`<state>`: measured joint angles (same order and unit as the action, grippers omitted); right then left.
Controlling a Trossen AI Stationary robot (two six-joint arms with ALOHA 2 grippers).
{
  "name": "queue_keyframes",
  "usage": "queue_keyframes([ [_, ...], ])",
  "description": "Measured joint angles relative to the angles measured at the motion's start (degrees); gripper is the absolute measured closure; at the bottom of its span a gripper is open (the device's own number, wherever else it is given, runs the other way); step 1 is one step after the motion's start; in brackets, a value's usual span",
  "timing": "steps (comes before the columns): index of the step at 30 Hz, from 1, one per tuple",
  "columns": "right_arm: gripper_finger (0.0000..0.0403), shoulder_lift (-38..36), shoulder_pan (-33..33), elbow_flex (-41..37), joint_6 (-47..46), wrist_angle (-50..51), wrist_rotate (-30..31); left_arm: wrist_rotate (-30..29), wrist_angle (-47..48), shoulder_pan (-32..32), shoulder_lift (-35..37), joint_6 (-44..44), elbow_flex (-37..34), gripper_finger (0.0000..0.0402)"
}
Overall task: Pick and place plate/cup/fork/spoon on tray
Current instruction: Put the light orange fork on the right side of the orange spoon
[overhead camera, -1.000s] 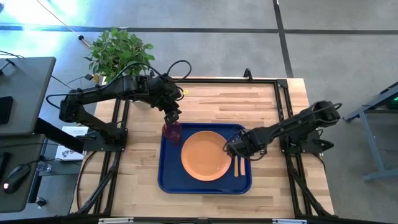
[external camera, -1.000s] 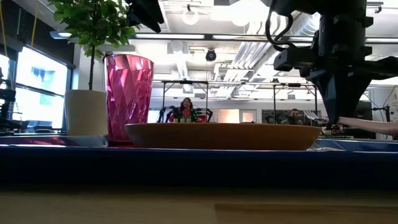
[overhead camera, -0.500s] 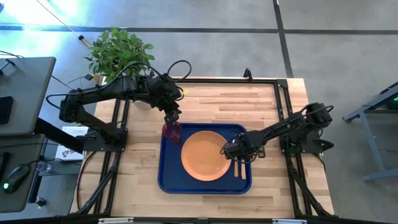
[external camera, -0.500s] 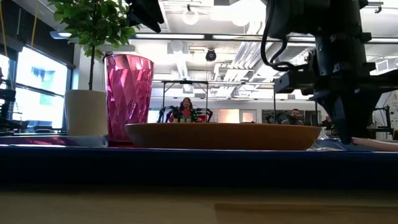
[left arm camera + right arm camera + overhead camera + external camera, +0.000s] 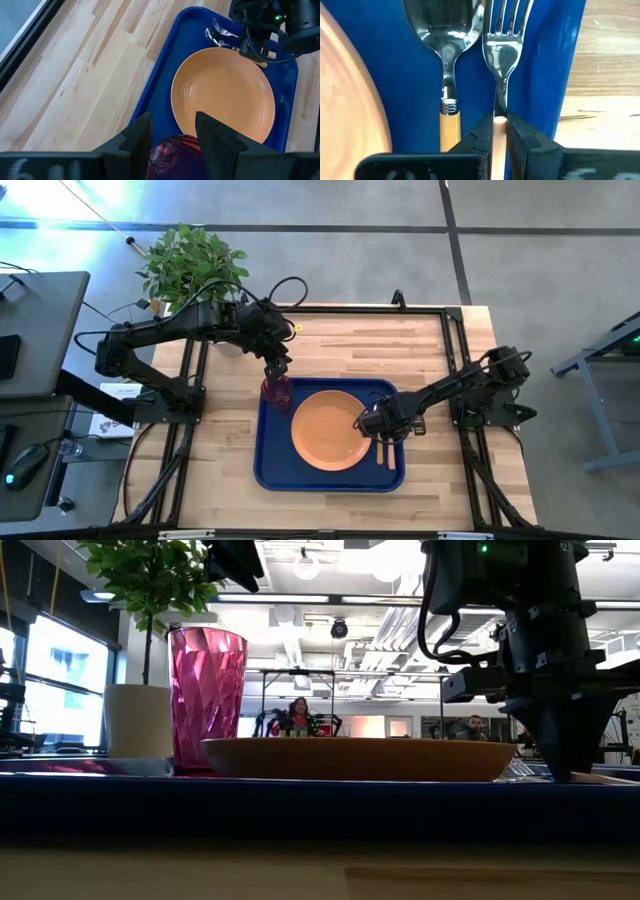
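The blue tray [image 5: 270, 460] lies at the table's middle, with the orange plate [image 5: 330, 430] on it. The red ribbed cup [image 5: 277, 392] stands upright in the tray's far left corner. My left gripper [image 5: 172, 125] hangs open just above the cup, clear of its rim [image 5: 207, 632]. On the tray's right strip lie the spoon [image 5: 447, 40] and the fork [image 5: 501, 50], side by side, tines and bowl toward the far edge. My right gripper [image 5: 499, 131] stands over them, shut on the fork. My right gripper pinches the fork's orange handle [image 5: 499, 124] between its two fingers, right behind the metal neck. The fingers come from above, pointing down, one on each side of the handle. The fork lies level and low in the tray beside the spoon, its handle [image 5: 600, 778] at rim height.
A potted plant [image 5: 190, 265] stands at the table's far left corner, behind the cup. Bare wood [image 5: 360, 345] lies beyond the tray and on its left. People sit in the room behind the table.
My right gripper has gone down onto the tray's right strip with the fork still in its fingers. The fork's handle, held above the tray's rim a second ago, now sits down at rim level next to the spoon.
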<state>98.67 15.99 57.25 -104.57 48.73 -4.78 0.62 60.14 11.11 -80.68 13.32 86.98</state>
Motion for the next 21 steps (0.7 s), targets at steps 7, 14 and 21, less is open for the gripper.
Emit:
queue_keyframes([
  [7,0.0351,0.00,0.00,0.00,-0.84,0.21,0.26,0.00,0.00,-0.01,0.00,-0.02,0.00,0.0259],
  [14,0.0342,0.00,0.01,0.00,-0.42,0.35,1.27,0.00,0.00,-0.02,0.00,-0.02,0.00,0.0259],
  [21,0.0341,-0.40,0.02,0.00,-0.18,1.98,1.33,0.00,0.00,-0.01,0.00,-0.02,0.00,0.0259],
])
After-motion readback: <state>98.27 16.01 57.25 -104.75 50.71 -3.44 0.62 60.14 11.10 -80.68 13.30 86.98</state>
